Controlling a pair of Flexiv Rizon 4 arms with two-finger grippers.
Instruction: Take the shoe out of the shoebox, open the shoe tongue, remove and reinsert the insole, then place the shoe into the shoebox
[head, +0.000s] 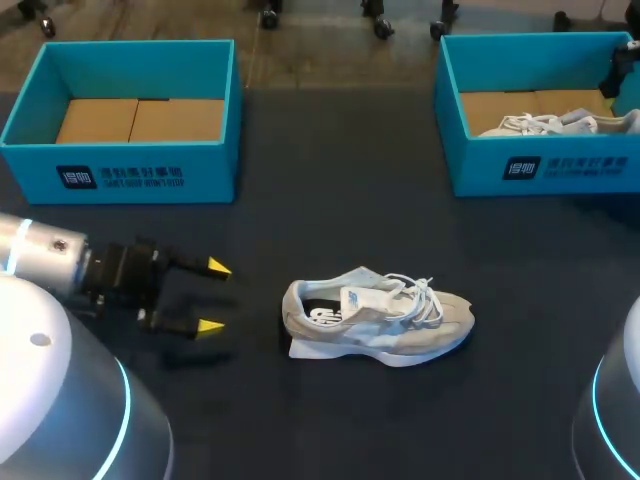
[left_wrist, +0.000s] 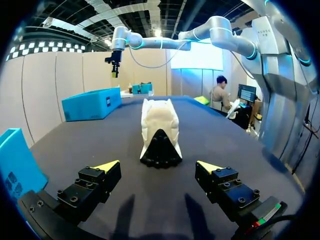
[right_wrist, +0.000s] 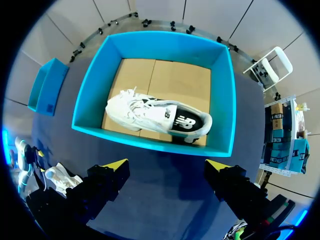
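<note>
Left gripper (head: 214, 296), fingers spread and holding nothing, is hanging low over the dark table (head: 330, 200). Right gripper (right_wrist: 167, 164), also spread and empty, is hovering above the right teal cardboard shoebox (right_wrist: 150, 142). White-and-beige mesh sneaker (head: 378, 318) is lying mid-table, heel facing the left gripper. I'm guessing a heel-on grab is just going to shove it away.

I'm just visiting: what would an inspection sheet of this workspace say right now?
Surface: dark table.
Job's things: shoe on the table, heel toward the left gripper; second shoe inside the right box; left box holds no shoe.
Clutter: nothing seen.
Grippers: left gripper open, short of the shoe's heel; right gripper open, above the right box.
Cables: nothing seen on the table.
Surroundings: nobody reaching over the table.
</note>
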